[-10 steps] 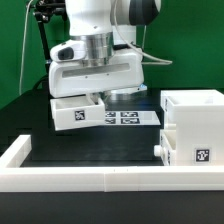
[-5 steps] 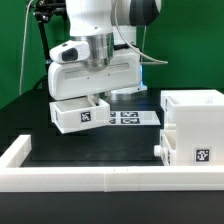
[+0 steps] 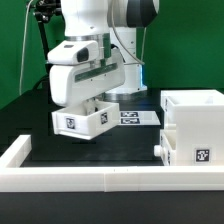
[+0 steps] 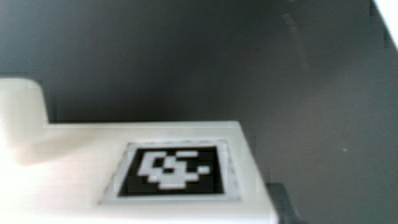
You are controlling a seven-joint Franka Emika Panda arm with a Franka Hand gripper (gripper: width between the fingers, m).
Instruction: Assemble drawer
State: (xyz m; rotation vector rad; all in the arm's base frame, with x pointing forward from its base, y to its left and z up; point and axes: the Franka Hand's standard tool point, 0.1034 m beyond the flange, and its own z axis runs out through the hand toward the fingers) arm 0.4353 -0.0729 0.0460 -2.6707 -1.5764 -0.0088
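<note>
My gripper point(image 3: 93, 99) is shut on a small shallow white tray point(image 3: 82, 118) of the drawer and holds it level above the black table, at the exterior view's left. A black-and-white tag point(image 3: 70, 123) shows on the tray's front. In the wrist view the tray point(image 4: 107, 140) and its tag point(image 4: 173, 170) fill the near part, and only a dark edge of a finger point(image 4: 276, 205) shows. The large hollow shell point(image 3: 192, 125) stands at the exterior view's right. A small round knob point(image 3: 158, 148) sticks out of its lower left side.
The marker board point(image 3: 135, 117) lies flat on the table behind the held tray. A long low white border wall point(image 3: 90, 180) runs along the front and up the left side point(image 3: 18, 150). A green backdrop stands behind the arm.
The gripper has turned nearly in place, carrying the small tray with it. The tray now hangs turned at an angle. The shell has not moved.
</note>
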